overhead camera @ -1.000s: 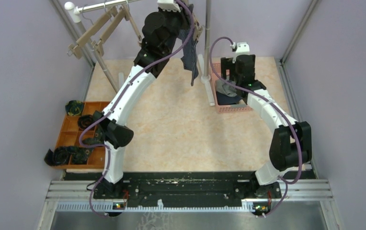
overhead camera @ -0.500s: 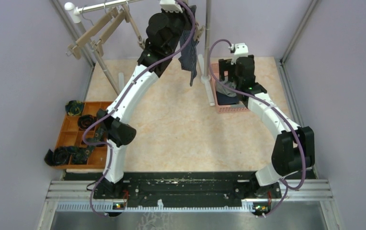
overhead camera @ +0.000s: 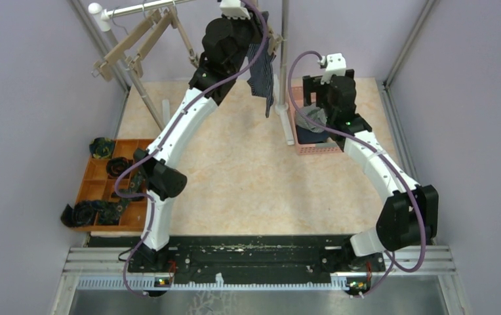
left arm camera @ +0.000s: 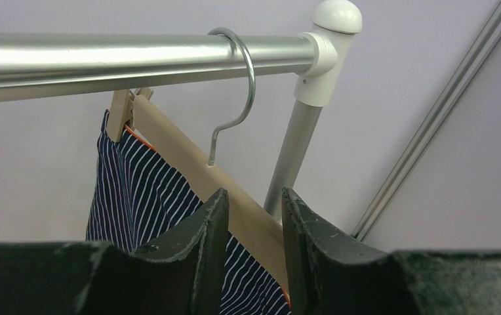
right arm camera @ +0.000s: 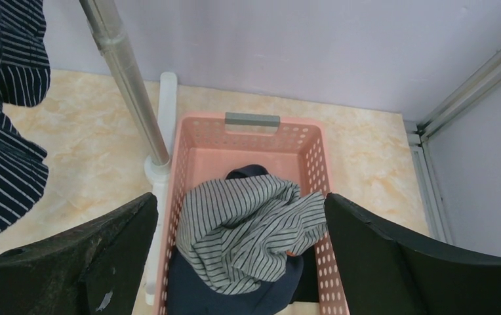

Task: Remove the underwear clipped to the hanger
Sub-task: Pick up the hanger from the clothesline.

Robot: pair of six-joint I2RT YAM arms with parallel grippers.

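The dark-blue pinstriped underwear [overhead camera: 262,73] hangs clipped to a wooden hanger [left arm camera: 183,156] on the rail; it also shows in the left wrist view [left arm camera: 136,197]. My left gripper [left arm camera: 253,200] is up at the hanger, its jaws a little apart, with the wooden bar showing in the gap. My right gripper [right arm camera: 240,197] is wide open and empty above the pink basket [right arm camera: 181,151]. In the basket the grey-white striped underwear [right arm camera: 248,230] lies on top of the navy one [right arm camera: 195,289]. The black one is mostly hidden.
The metal rail [left arm camera: 103,56] and its upright post [right arm camera: 130,85] stand just left of the basket [overhead camera: 292,125]. Empty wooden hangers [overhead camera: 136,42] hang at far left. An orange tray [overhead camera: 94,174] with dark rolled bundles sits at the left. Purple walls close in on both sides.
My right arm has risen a little over the basket. My left wrist has stayed about level at the hanger, and the pinstriped underwear has swung slightly right.
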